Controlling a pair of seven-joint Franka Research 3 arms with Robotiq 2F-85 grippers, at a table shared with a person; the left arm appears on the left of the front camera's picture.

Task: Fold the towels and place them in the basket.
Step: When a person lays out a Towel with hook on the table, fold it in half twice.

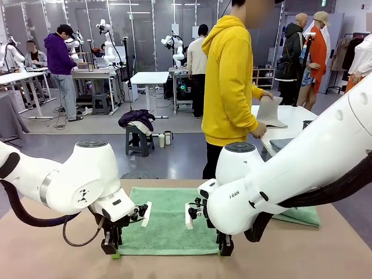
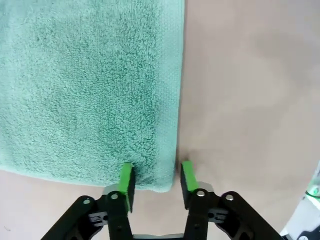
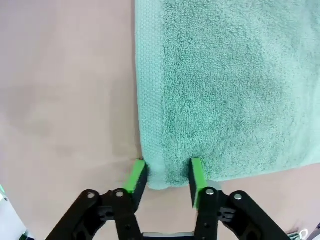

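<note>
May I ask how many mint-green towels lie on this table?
2: one towel spread flat mid-table; a second towel at the right, mostly behind the right arm. More may be hidden.

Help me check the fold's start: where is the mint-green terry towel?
In the front view the mint-green terry towel lies flat, centred on the tan tabletop, its near corners between the still-open fingers of the left pincer and right pincer.

Lab hall, rows of worktables (image 1: 150, 77)
</note>
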